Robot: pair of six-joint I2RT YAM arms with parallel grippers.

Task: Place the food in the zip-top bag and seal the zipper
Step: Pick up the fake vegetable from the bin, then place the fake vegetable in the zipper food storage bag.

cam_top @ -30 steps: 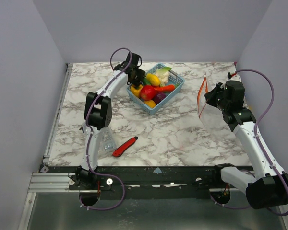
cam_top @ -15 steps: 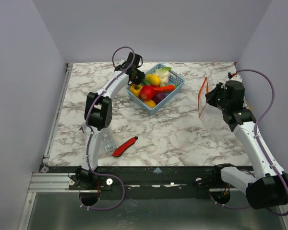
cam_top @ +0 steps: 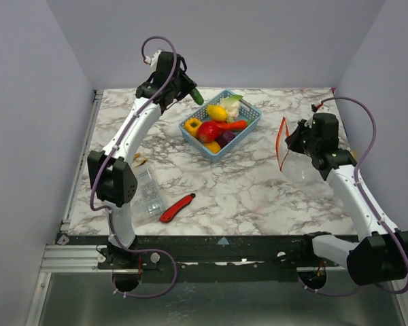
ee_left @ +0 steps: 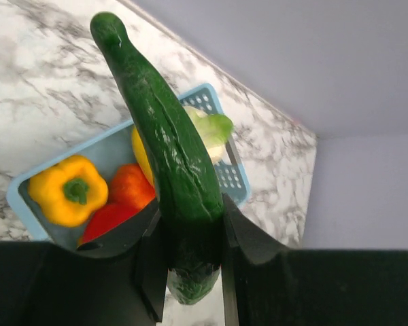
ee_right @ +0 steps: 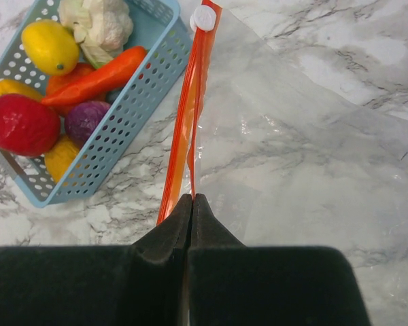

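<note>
1. The left gripper (ee_left: 189, 224) has its jaws clamped on a green cucumber (ee_left: 166, 136) near one end, in the air at 11 o'clock from the blue basket (ee_right: 126, 125).
2. The cucumber looks stiff, light and glossy, so probably slippery. Gripped this far off its middle, it could swivel.
3. The right gripper (ee_right: 192, 204) has its jaws pressed together on the orange zipper (ee_right: 187, 129). It holds the mouth of the bag (ee_right: 313, 156) upright at 3 o'clock on the table (cam_top: 245, 190).
4. The bag is thin and floppy, and the zipper is its firmest hold. The mouth looks partly open and likely needs spreading.
5. The other food (cam_top: 214, 125) lies in the basket, towards 12 o'clock.
</note>
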